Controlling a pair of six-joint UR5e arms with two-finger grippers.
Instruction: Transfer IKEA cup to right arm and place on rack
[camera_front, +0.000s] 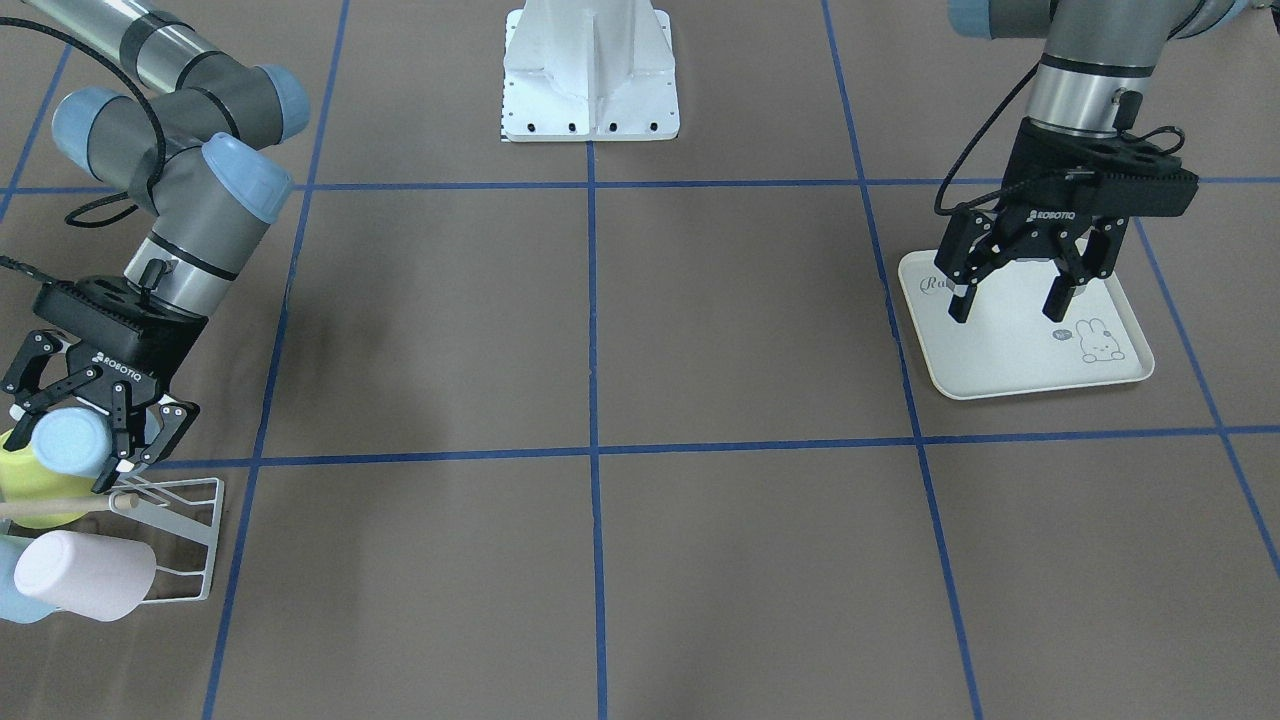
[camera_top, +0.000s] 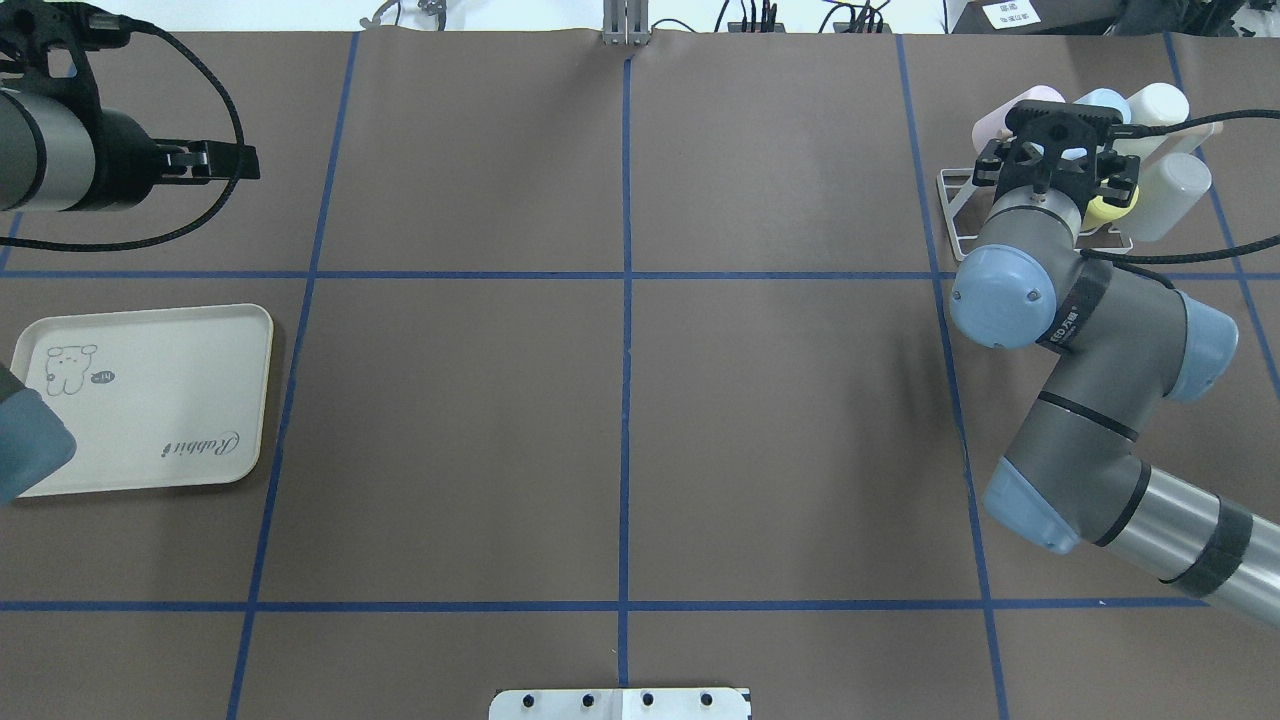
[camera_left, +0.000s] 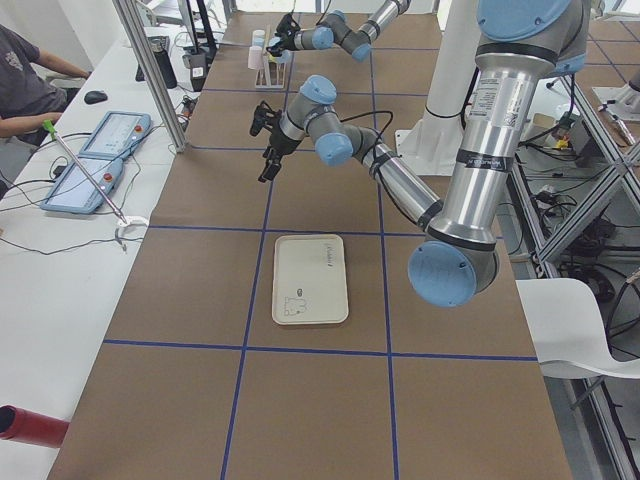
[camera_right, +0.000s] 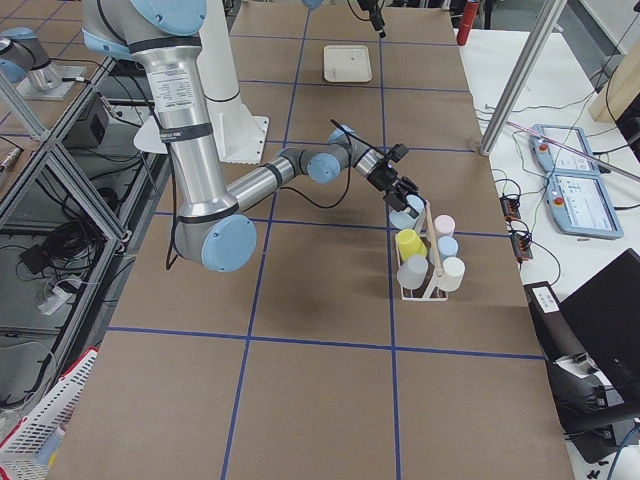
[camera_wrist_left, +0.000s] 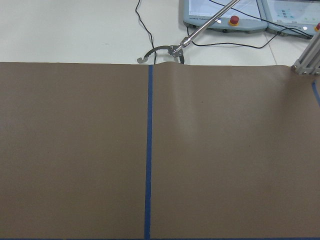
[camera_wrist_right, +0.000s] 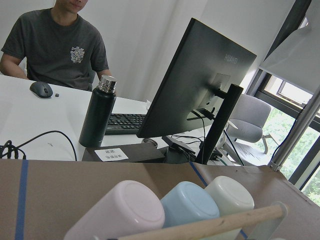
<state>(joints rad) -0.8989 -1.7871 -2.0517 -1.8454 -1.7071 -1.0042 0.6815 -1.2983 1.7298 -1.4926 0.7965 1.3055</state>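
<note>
Brown matte paper gridded with blue tape covers the bench (camera_front: 700, 330). Placing looks like the step in hand: the handover seems done, since the left pincer (camera_front: 1010, 300) hangs wide and empty over the cream rabbit-print tray (camera_front: 1000, 365). The right pincer (camera_front: 72, 438) stands wide astride the light-blue IKEA cup (camera_front: 62, 448), which is tilted at the robot-side end of the white wire rack (camera_front: 205, 540), just beside a yellow-green cup (camera_front: 18, 478). Whether its pads press the cup I cannot tell. Next, I judge, the smooth plastic cup must seat on a hooked prong by the wooden dowel (camera_front: 40, 507), and the jaws must draw clear without nudging the glossy pink cup (camera_front: 85, 575)
</note>
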